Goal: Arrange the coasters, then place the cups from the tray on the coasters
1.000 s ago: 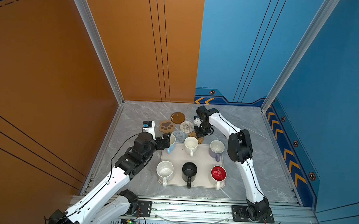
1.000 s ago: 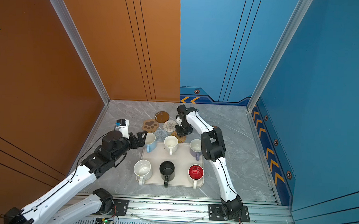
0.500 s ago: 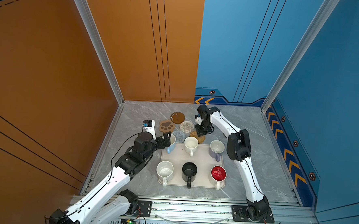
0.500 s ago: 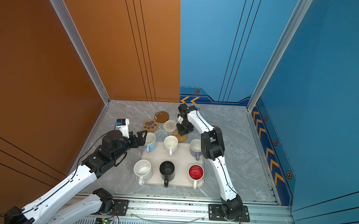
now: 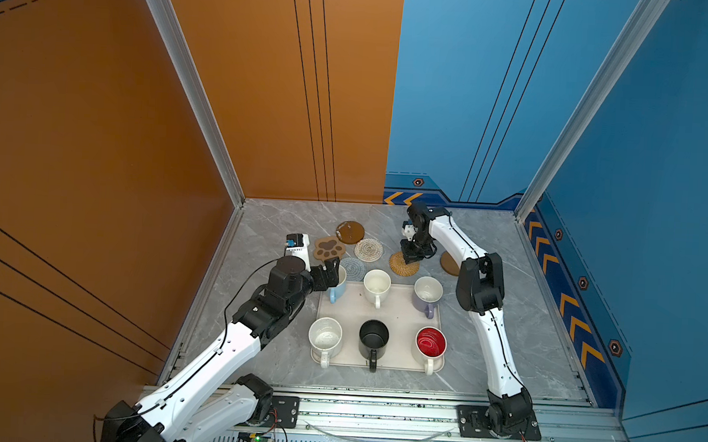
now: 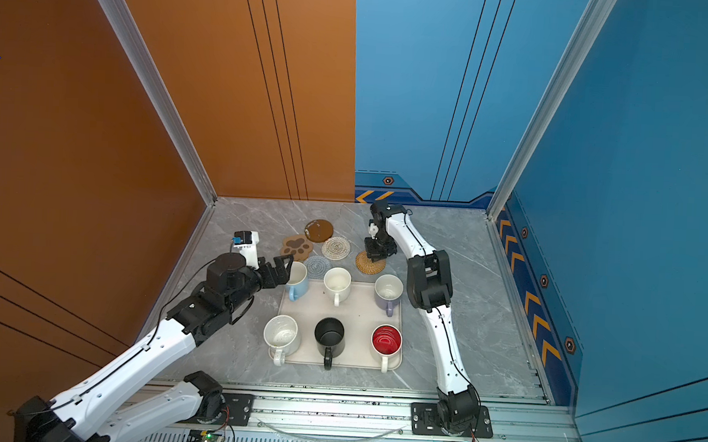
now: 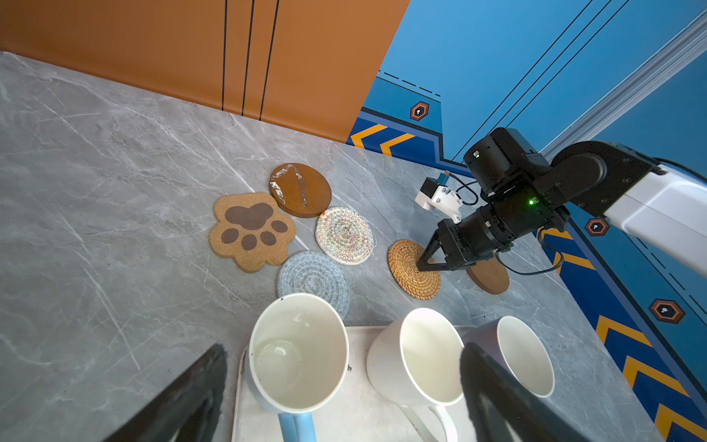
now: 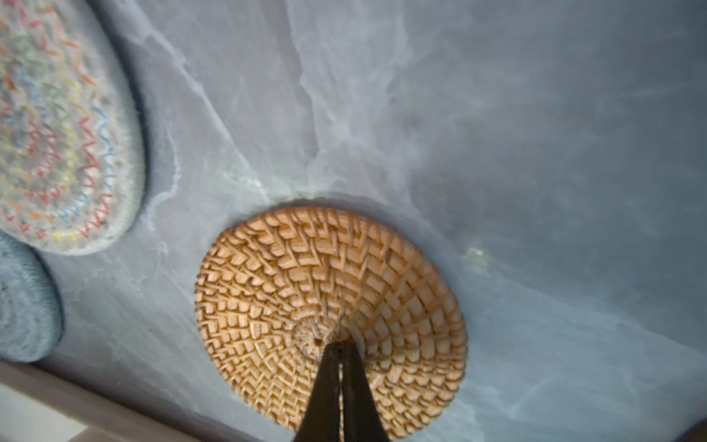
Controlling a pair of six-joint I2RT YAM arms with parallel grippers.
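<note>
All 6 cups [image 5: 373, 333] stood on the tray [image 5: 397, 315] nearest me. My left claw [image 7: 344, 356] was spread wide just beside the light blue cup [image 7: 298, 352]. Farther off, my right claw [image 8: 340, 344], pressed together, touched the golden rattan coaster [image 8: 306, 275] on the bench [image 5: 269, 226].

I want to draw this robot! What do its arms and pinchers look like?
The left arm and right arm are white tubes joined by chunky black joints. Thin black cables run along them. The left gripper and right gripper are black, each with two pointed fingers. A white camera box with a blue plug sits at each wrist, and a green light glows on the right.
</note>
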